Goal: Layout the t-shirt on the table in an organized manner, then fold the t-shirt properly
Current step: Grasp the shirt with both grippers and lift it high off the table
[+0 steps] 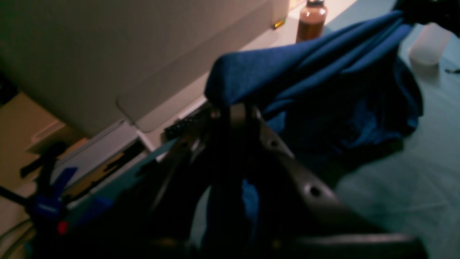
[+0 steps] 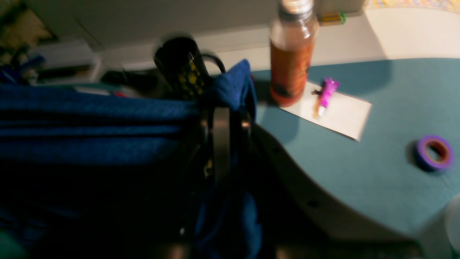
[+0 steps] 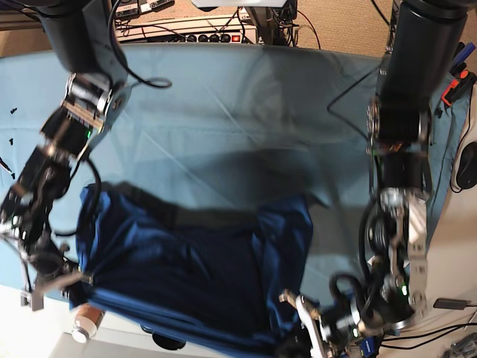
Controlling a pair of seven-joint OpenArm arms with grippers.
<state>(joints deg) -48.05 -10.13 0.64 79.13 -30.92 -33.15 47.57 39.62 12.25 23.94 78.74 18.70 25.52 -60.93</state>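
Observation:
The dark navy t-shirt (image 3: 194, 261) hangs stretched between my two grippers over the near edge of the teal table (image 3: 223, 112), its far part resting on the cloth. In the base view my right gripper (image 3: 80, 282) is at the left and holds one end of the raised edge. My left gripper (image 3: 297, 313) at the lower right holds the other end. In the left wrist view the left gripper (image 1: 231, 108) is shut on a fold of the t-shirt (image 1: 323, 72). The right wrist view shows the right gripper (image 2: 222, 111) shut on the t-shirt (image 2: 90, 122) as well.
An orange-brown bottle (image 2: 293, 54) stands at the table corner beside a white card (image 2: 345, 115) with a pink tube (image 2: 327, 95) on it. A purple tape roll (image 2: 435, 153) lies nearby. A white cup (image 1: 429, 45) sits on the cloth. Cables and a power strip (image 3: 186, 37) run along the far edge.

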